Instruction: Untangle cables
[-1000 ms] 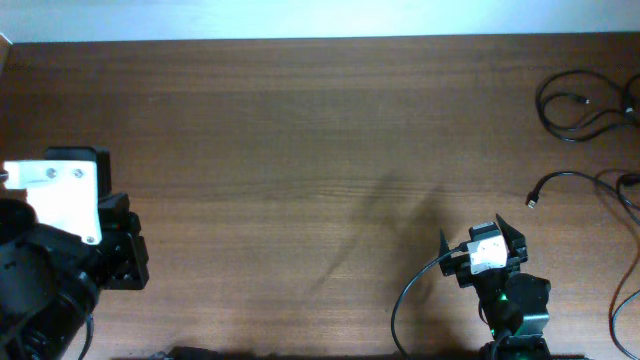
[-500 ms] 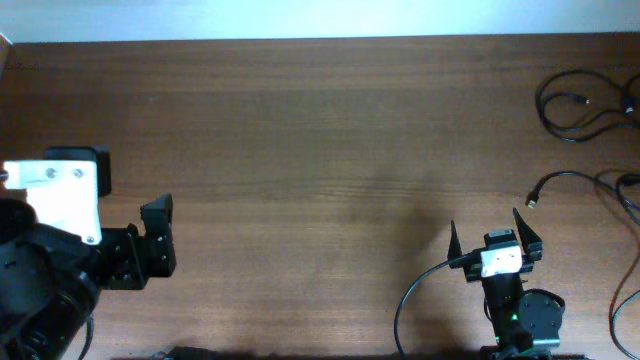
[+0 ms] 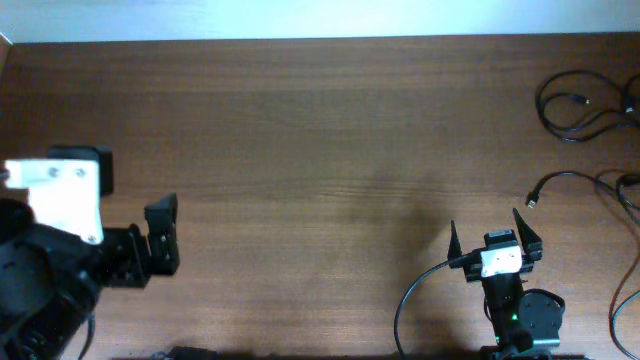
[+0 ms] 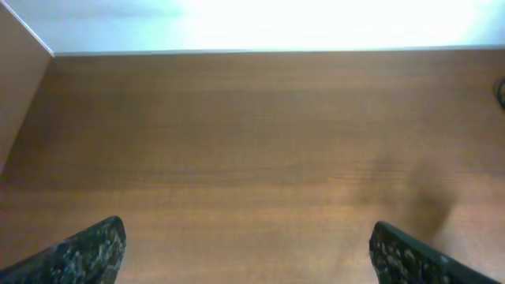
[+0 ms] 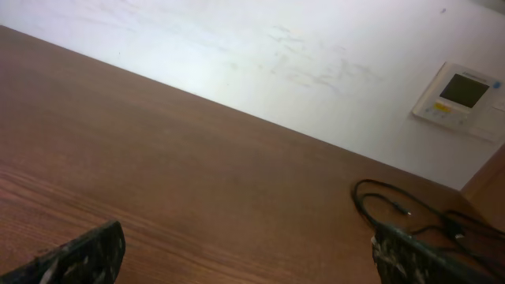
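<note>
Cables (image 3: 585, 110) sit at the far-right edge of the tabletop (image 3: 300, 140), roughly 2–3 o'clock from centre in the overhead. The right claw (image 3: 490, 238) is low right and clearly the nearer one; the left claw (image 3: 160, 232) is across the tabletop at 9 o'clock, well apart from any cable. From the right claw the closest strand (image 3: 560, 178) is at about 1–2 o'clock: plug end (image 3: 532, 203) points down-left toward the claw, then the cord arcs up and right toward the edge, so its long axis runs roughly 8 to 2. The bigger looped bunch is further out at 1 o'clock, loops spread mostly left-right, one small plug (image 3: 583, 98) inside the loop pointing about 3–4. More strands run off the right edge at 3 o'clock; can't tell how they connect. Right wrist view agrees: cables (image 5: 410, 214) at lower right, near the right fingertip (image 5: 426, 256), tabletop bare elsewhere. Left wrist view shows only bare wood between its fingertips (image 4: 83, 251), with a sliver of cable (image 4: 500, 91) at the right border. Both claws are spread wide with nothing between the fingers. Judgement: this is the right arm's job, reach to 1–2 o'clock, approaching across the strand's axis near the plug end. The thick lead (image 3: 415, 290) curling off the right arm is robot wiring, not a target.
</note>
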